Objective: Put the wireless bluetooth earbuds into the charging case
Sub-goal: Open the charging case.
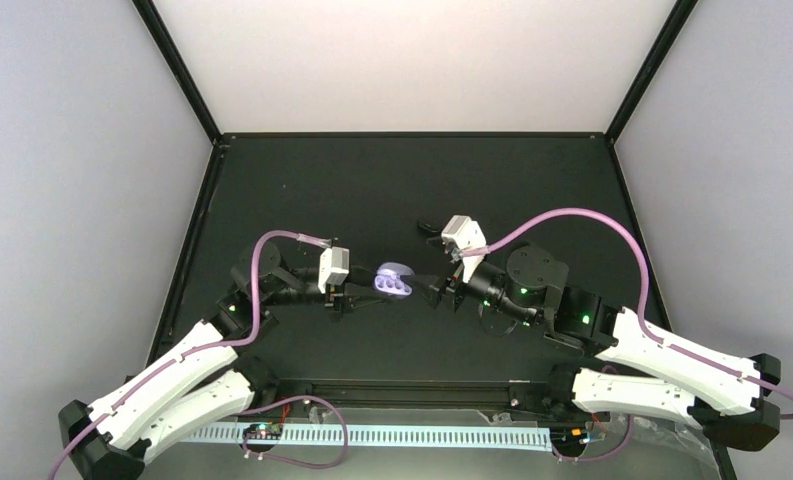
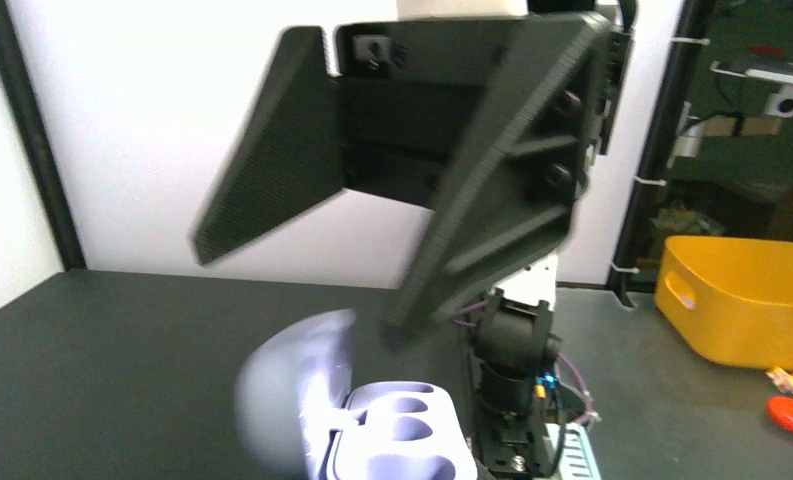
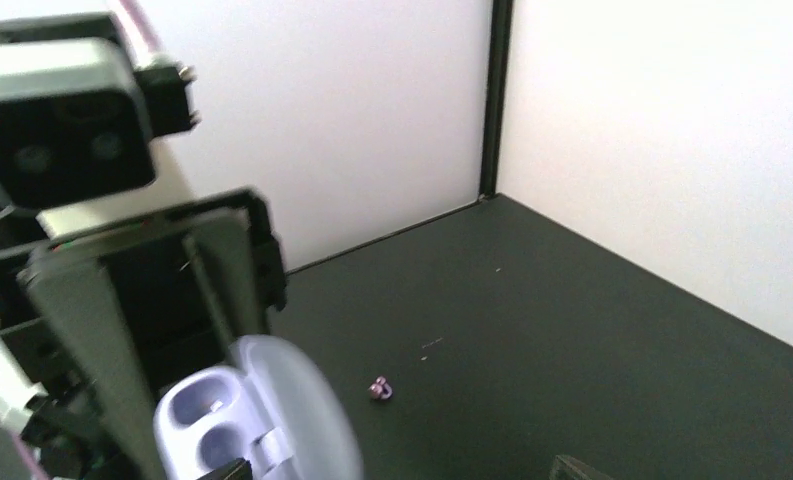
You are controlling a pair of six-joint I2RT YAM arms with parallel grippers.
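Holding charging case (image 1: 394, 280) mid-table, lid open: left gripper (image 1: 356, 294) clamped on its edge. Both sockets (image 2: 404, 408) empty. Right gripper (image 1: 436, 292) jaws apart, empty, just right of case. One earbud (image 3: 380, 388) loose on table (image 1: 372, 180) near case; other unseen. Insertion not begun.

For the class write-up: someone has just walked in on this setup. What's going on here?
Two robot arms are working on a lavender charging case, which is open between them over the black table. The left gripper is shut at the case's left side, apparently steadying it, though the grip itself isn't clear. The right gripper hangs open on the other side, holding nothing. The case's wells look empty. One tiny purple earbud lies loose on the table nearby; the second isn't visible.
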